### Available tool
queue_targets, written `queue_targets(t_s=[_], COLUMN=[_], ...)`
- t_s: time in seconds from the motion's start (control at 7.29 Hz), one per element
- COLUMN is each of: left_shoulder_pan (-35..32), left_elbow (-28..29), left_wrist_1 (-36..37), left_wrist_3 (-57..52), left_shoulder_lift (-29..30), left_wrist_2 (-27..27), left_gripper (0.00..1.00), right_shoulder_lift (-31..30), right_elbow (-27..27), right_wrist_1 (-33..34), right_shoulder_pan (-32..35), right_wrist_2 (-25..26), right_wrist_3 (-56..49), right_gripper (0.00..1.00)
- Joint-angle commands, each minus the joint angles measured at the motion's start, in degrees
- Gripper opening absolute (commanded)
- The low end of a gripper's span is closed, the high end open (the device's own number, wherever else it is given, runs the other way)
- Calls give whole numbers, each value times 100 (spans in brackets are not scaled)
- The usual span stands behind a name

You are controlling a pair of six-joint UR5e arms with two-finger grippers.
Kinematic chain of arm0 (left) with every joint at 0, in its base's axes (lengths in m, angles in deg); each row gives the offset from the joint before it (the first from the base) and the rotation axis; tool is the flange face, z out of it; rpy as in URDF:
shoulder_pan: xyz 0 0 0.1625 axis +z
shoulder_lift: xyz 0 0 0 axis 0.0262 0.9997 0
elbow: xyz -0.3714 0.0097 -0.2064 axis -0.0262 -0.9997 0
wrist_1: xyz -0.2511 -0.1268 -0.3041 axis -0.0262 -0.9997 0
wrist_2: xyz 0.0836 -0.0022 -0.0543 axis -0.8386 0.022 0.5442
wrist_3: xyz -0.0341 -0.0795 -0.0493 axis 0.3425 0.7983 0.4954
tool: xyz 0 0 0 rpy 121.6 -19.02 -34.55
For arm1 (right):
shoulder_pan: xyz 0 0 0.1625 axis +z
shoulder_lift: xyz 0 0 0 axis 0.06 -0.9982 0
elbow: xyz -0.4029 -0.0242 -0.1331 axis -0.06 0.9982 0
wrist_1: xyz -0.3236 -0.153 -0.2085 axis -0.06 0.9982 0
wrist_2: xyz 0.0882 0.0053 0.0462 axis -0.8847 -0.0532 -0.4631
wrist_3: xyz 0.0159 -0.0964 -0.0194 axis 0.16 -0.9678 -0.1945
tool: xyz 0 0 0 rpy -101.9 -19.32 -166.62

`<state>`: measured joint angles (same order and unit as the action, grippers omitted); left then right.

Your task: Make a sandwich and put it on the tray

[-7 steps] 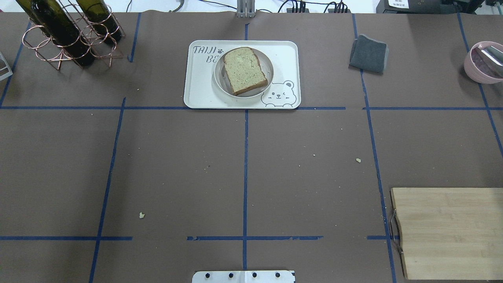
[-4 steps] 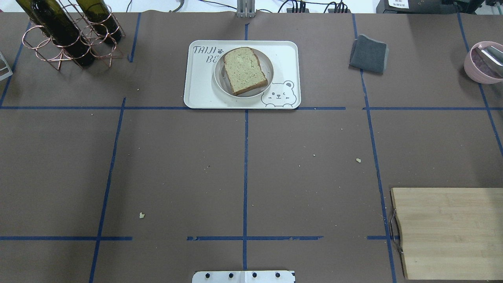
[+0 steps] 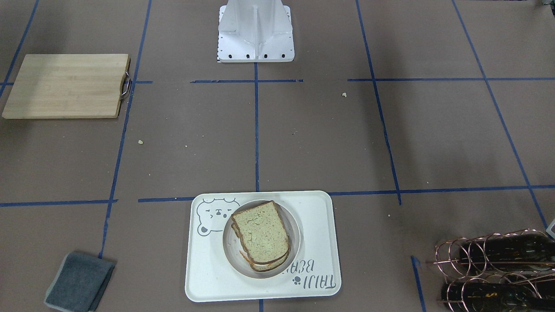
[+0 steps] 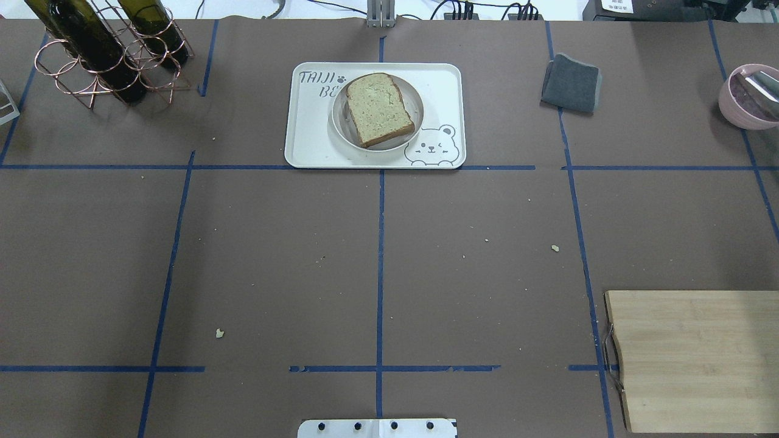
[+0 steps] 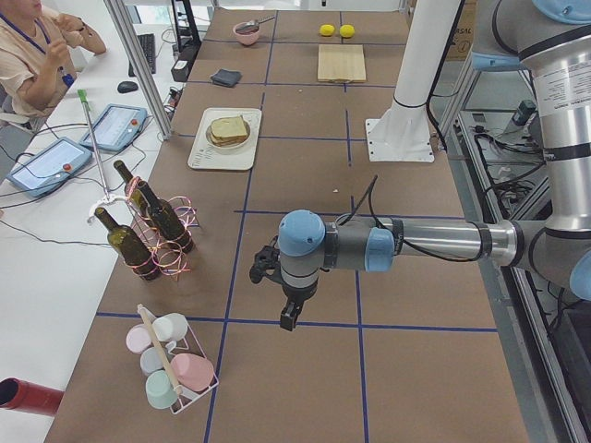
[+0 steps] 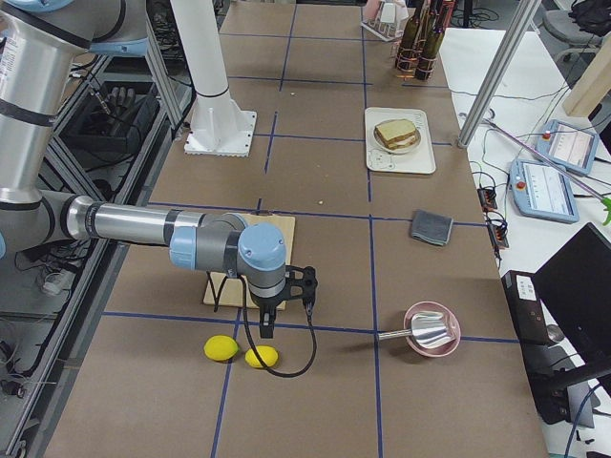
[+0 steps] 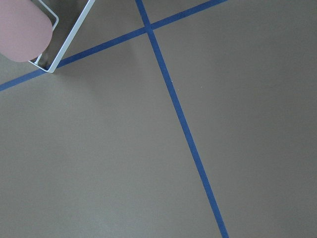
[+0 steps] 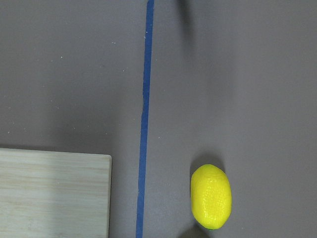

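The sandwich [image 4: 379,109] is two stacked brown-crusted bread slices in an off-white round bowl [image 4: 341,131]; no egg shows between them. The bowl sits on the cream bear-face tray [image 4: 304,146] at the table's far middle, also seen in the front view [image 3: 204,277]. Both arms are far from it. The left gripper [image 5: 288,318] hangs over bare table at the robot's left end. The right gripper [image 6: 268,329] hangs near two lemons at the right end. I cannot tell whether either is open or shut.
A copper rack of wine bottles [image 4: 103,52] stands far left. A grey cloth [image 4: 571,83] and a pink bowl [image 4: 745,97] lie far right. A wooden cutting board [image 4: 694,359] lies near right, with a lemon [image 8: 211,196] beside it. A cup rack [image 5: 171,365] stands at the left end.
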<state>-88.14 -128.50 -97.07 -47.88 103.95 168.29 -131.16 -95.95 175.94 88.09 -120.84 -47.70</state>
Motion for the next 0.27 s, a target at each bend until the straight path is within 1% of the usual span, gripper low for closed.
queue_targets(t_s=[0.0, 0.14], left_shoulder_pan=[0, 9], left_elbow=[-7, -7], left_wrist_1=[0, 0], left_wrist_3=[-1, -1], left_shoulder_lift=[7, 16], left_wrist_2=[9, 0], left_gripper=[100, 100], right_shoulder_lift=[-2, -2], right_elbow=[-5, -5], right_wrist_1=[7, -2], right_shoulder_pan=[-4, -4], right_wrist_2=[11, 11], right_wrist_3=[-12, -30], right_gripper=[100, 100])
